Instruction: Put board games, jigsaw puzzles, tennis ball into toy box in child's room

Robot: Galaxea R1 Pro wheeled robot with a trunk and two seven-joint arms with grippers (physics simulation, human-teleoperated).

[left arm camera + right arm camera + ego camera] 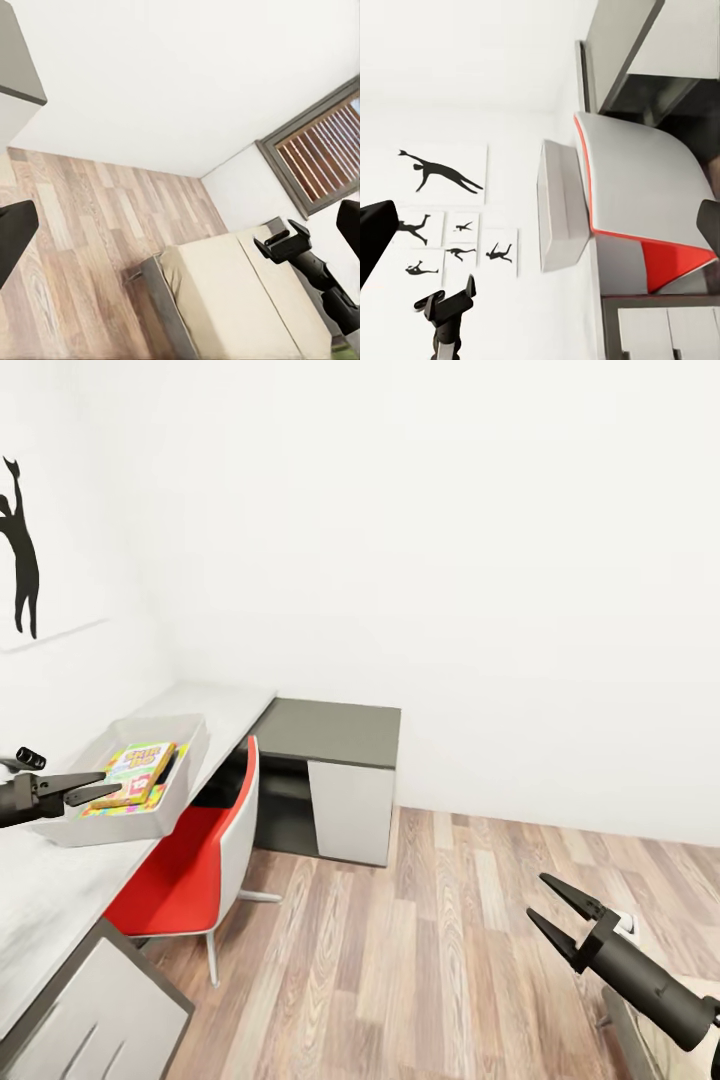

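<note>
Toy box (185, 760), shallow and pale grey, resting on the long pale table (60, 885) against the white wall at the left of the head view. Inside it, a yellow-green board game (138, 773) lying flat on top of a bright multicoloured jigsaw puzzle (120, 807), whose edge peeks out beneath. A dark slim object leaning along the game's right edge, too small to identify.

Left gripper (112, 791) reaching in from the left edge of the head view, level over the near end of the toy box, fingers spread wide open and holding nothing. Not clear whether touching the box or hovering above it.

Red and white chair (205, 840) tucked at the table, just beside the toy box. Beyond it, a low cabinet (340, 735) with a dark grey top and a white door, joined to the table's far end. Wood-plank floor (430, 950) across the lower right.

Right gripper (557, 919) low at the right of the head view, over the floor, well apart from the table, fingers spread open and empty.

In the left wrist view, a beige bed (225, 300) with grey frame on the plank floor, a dark-framed window (322, 154) with slats beyond, and the right gripper (281, 244) seen over the mattress.

In the right wrist view, the toy box (561, 206) from the side beside the chair (637, 195), with black silhouette pictures (439, 174) on the wall and the left gripper (446, 303) in front of them.
</note>
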